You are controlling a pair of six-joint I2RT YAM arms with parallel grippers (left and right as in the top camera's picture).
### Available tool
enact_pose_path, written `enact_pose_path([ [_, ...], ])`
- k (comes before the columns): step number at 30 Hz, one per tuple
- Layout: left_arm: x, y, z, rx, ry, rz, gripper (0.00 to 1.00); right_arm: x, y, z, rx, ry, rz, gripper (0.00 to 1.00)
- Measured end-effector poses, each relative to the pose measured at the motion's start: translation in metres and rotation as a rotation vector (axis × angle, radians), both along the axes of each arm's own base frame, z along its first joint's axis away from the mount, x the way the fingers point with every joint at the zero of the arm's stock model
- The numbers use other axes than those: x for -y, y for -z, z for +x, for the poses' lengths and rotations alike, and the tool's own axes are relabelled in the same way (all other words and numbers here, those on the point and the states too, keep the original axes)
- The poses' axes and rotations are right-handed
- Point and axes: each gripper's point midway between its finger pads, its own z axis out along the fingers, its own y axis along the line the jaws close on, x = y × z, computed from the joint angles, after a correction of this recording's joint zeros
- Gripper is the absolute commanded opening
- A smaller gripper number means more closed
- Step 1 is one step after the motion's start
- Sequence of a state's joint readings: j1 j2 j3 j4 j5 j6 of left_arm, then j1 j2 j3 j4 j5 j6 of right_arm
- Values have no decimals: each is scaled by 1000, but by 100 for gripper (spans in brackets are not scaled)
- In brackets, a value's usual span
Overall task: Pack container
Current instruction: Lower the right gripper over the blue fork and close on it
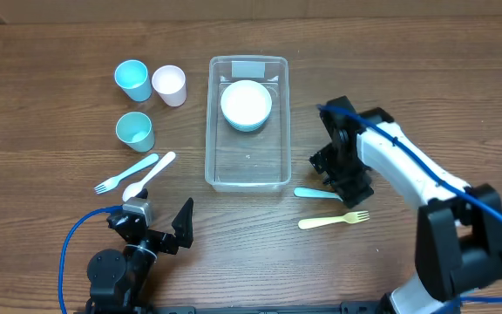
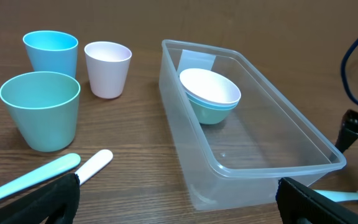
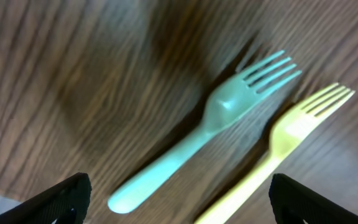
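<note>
Midway across the table sits the clear container, ahead of the left gripper, whose jaws are spread wide and hold nothing. The right gripper, likewise spread, hangs beside the container's near corner, over a teal fork and a yellow fork. Inside, at the labelled end, a white bowl nests in a teal bowl.

The clear rectangular container sits upright and lidless mid-surface, toward the far edge. Its pale label faces that far edge.
</note>
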State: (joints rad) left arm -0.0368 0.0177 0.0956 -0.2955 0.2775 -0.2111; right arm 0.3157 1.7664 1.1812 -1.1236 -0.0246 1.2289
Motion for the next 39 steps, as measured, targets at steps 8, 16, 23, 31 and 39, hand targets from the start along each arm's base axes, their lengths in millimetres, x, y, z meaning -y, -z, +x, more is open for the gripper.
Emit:
enact_pose_path([
  [8,0,0,0,0,0,0,100,-17,1,12,144,40,102,86],
  [16,0,0,0,0,0,0,100,-26,7,5,121,87,137,85],
  [23,0,0,0,0,0,0,100,-27,15,-1,105,144,151,81],
  [31,0,0,0,0,0,0,100,-26,16,8,135,171,163,79],
  [39,0,0,0,0,0,0,100,-9,17,-1,76,235,157,80],
])
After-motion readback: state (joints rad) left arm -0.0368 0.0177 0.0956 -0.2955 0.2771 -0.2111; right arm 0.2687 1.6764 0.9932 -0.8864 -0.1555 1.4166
